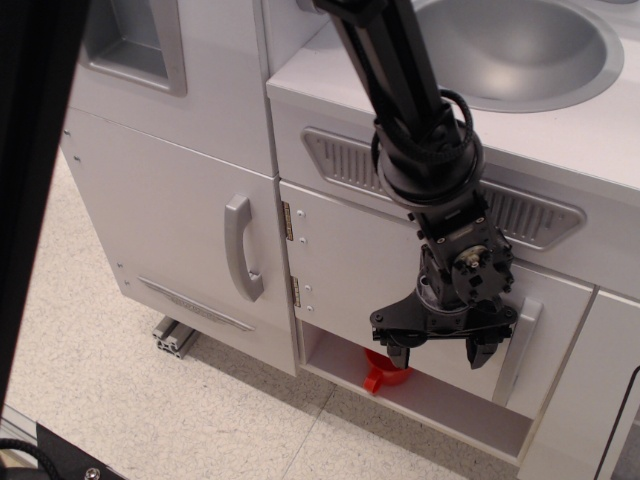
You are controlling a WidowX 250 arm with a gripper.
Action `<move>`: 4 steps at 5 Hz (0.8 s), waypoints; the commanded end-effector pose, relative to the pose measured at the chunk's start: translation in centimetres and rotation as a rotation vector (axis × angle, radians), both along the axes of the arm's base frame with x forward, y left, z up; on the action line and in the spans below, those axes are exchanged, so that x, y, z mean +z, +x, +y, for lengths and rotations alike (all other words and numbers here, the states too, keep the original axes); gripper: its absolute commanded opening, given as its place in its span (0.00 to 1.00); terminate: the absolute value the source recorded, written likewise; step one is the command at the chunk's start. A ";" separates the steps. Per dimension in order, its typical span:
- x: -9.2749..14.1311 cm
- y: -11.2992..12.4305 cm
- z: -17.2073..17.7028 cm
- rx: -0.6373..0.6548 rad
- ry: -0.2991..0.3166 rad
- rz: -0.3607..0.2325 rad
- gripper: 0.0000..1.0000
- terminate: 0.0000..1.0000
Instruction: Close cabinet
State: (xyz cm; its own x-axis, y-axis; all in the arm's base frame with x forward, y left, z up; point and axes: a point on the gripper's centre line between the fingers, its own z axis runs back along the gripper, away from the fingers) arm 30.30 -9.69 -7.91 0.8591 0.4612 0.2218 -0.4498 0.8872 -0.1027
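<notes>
Below, speckled floor (150, 420), white cabinet (350, 270)

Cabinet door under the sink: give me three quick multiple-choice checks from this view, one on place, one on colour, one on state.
1. Where is the gripper?
A. In front of the lower part of the cabinet door
B. Inside the sink
C. On the tall door's handle

2. What colour is the object in the open space below the cabinet door?
A. Green
B. Red
C. Blue

3. How does the cabinet door stand?
A. Swung wide open
B. Removed
C. Nearly flush with the front

Answers:
1. A, the open fingers hang over the door's lower part, beside its grey bar handle.
2. B, the small red object shows under the door's bottom edge.
3. C, the door's face lies about level with the hinges and hides the inside.
</notes>
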 end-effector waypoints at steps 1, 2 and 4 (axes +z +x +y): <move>3.3 -1.1 0.4 -0.071 -0.055 -0.036 1.00 0.00; 3.9 -3.6 1.2 -0.126 -0.028 0.001 1.00 0.00; 3.9 -3.6 1.2 -0.126 -0.028 0.001 1.00 1.00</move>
